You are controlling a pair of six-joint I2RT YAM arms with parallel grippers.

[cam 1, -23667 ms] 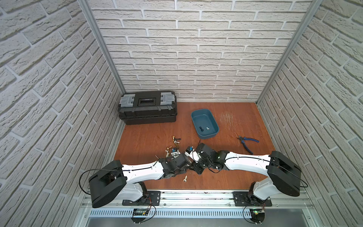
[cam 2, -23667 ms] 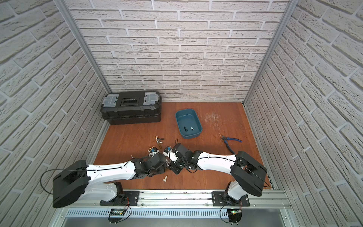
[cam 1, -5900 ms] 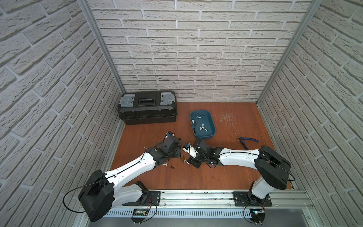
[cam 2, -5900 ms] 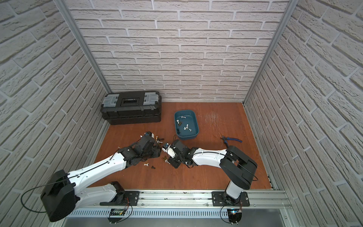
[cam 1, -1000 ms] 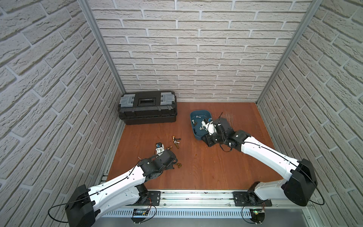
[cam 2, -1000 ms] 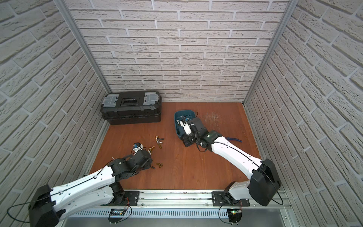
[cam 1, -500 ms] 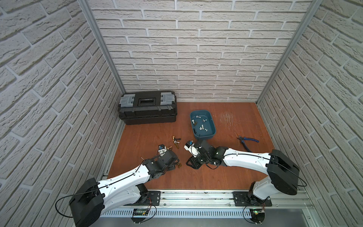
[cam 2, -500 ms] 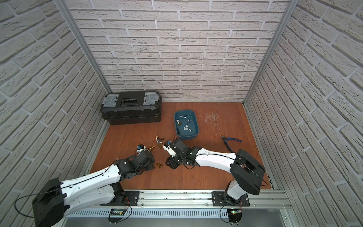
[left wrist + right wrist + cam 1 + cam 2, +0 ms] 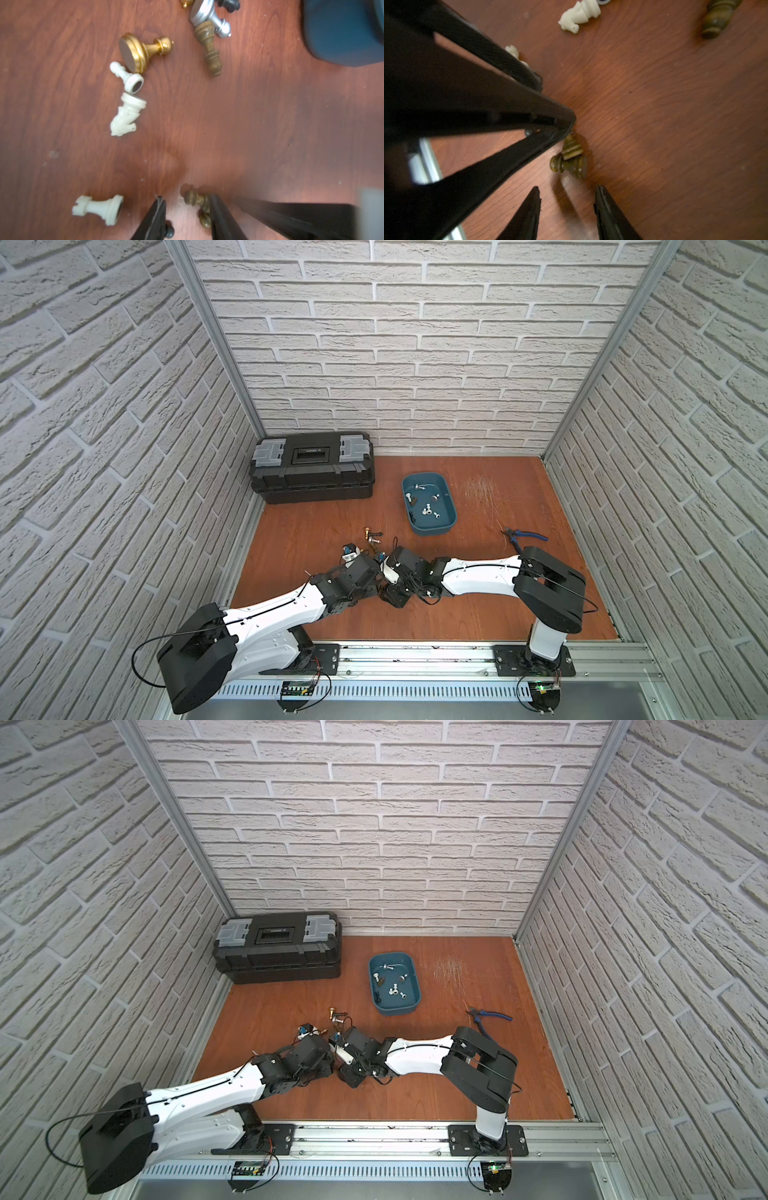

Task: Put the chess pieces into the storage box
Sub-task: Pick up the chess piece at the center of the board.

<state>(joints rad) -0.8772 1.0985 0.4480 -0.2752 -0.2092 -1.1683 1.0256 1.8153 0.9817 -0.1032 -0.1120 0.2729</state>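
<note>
Well short of the blue box, which holds some pieces, left gripper and right gripper both point spread, empty fingers at two brass pieces, probably to pick one up.

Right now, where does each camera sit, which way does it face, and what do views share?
Top views: high above the front rail, facing down toward the back wall; both arms show whole, with the storage box and toolbox.
Left wrist: on the left arm, facing down at the table; the open left gripper shows, brass pieces at its tips.
Right wrist: on the right arm, facing down; the open right gripper and the left gripper's fingers show.
Shared: both wrist views hold the brass pieces and the white knight.
</note>
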